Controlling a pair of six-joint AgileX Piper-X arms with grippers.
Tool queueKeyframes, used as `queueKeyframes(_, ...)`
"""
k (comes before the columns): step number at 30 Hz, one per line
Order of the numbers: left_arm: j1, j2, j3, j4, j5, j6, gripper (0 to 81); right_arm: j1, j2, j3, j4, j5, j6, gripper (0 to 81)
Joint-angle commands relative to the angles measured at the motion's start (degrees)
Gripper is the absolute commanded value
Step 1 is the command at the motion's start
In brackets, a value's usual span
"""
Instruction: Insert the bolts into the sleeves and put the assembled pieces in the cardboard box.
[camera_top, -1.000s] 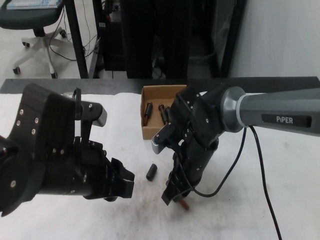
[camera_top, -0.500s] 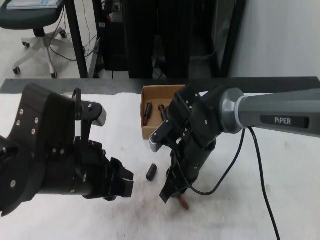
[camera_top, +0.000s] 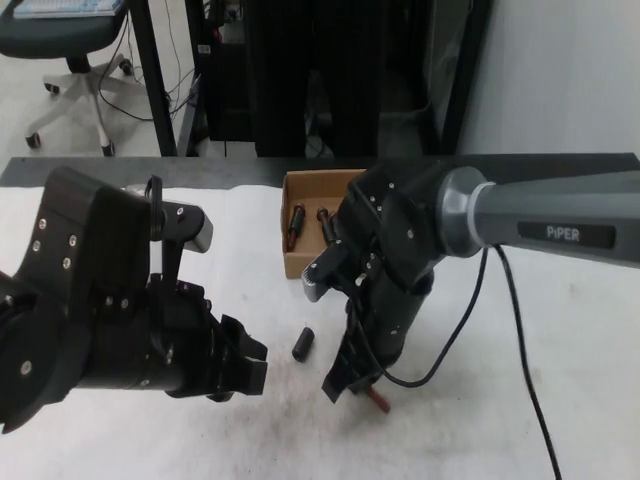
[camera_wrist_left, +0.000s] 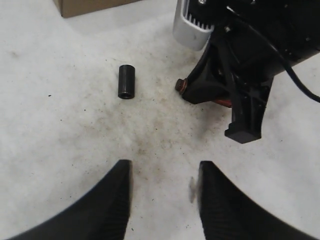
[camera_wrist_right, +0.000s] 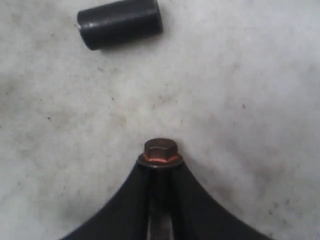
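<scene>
Shifted slightly toward the sleeve (camera_top: 304, 343), the right gripper (camera_wrist_right: 160, 172) pinches the bolt (camera_wrist_right: 160, 150); left gripper (camera_wrist_left: 162, 180) hangs spread, holding nothing.

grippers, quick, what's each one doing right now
Left gripper: open, holding nothing.
Right gripper: shut on the bolt.

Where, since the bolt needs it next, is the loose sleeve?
In the high view the sleeve lies on the white cover between the left hand and the right hand holding the bolt.
</scene>
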Motion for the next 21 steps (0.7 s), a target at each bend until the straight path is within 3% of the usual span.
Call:
queueKeyframes(1,-0.16,-0.24,-0.44,-0.66,0.52,-0.99,39.8,-1.11,-4.43,-0.64,0.01,-3.93,3.58,0.8)
queueKeyframes(5,-0.27,-0.24,-0.76,-0.66,0.61,-2.61,37.8,-3.73,-11.93,-0.64,-1.61,-7.81,7.38,0.8)
queueKeyframes(7,-0.27,-0.24,-1.88,-0.2,2.29,-2.41,30.0,-5.38,-15.49,-0.64,-1.33,-8.96,7.81,0.8)
queueKeyframes(10,-0.27,1.77,-6.46,1.08,9.95,-0.98,12.4,-8.04,-19.92,0.06,0.63,-11.25,7.8,0.8)
queueKeyframes(12,-0.27,4.57,-11.03,2.56,13.13,-0.94,6.1,-9.73,-22.61,0.81,2.78,-12.79,7.8,0.8)
queueKeyframes(16,-0.52,13.79,-20.86,8.4,13.43,1.28,7.1,-13.23,-26.65,2.89,4.35,-12.95,6.79,0.8)
queueKeyframes(21,-3.19,26.76,-32.52,20.62,7.64,7.2,21.4,-17.63,-30.4,6.02,4.35,-12.95,6.22,0.8)
